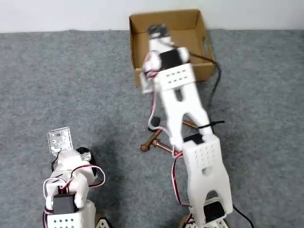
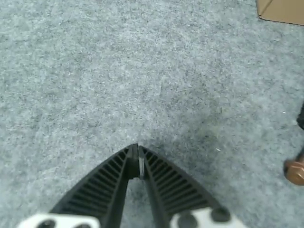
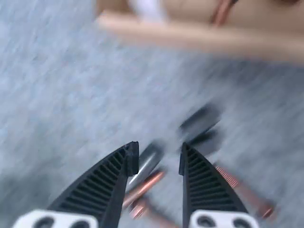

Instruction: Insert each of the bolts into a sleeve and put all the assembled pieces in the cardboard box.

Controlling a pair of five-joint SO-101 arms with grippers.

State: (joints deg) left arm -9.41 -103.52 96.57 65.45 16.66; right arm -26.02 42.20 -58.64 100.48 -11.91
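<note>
bolts (image 1: 156,142): lying flat mid-table, toward 6 o'clock from box (image 1: 164,16), partly under the right arm.
axis: one running 7-to-1, head seemingly at the 7 end; another just beside it running 10-to-4.
handling: looking like coppery metal, so I'm judging them stiff, smooth and prone to rolling. Gripping mid-shank, across the axis.
right gripper (image 3: 159,156): hanging spread above the bolts, pinching nothing.
left gripper (image 2: 137,161): sitting pressed together at 7 o'clock, empty.
sleeve (image 3: 199,121): dark blurred piece beyond the jaws, probably.

I work over a grey carpeted surface (image 1: 71,85) carrying an open brown cardboard box (image 1: 183,19), copper-coloured metal bolts (image 1: 151,141) and, seemingly, a dark cylindrical sleeve (image 3: 199,118).
</note>
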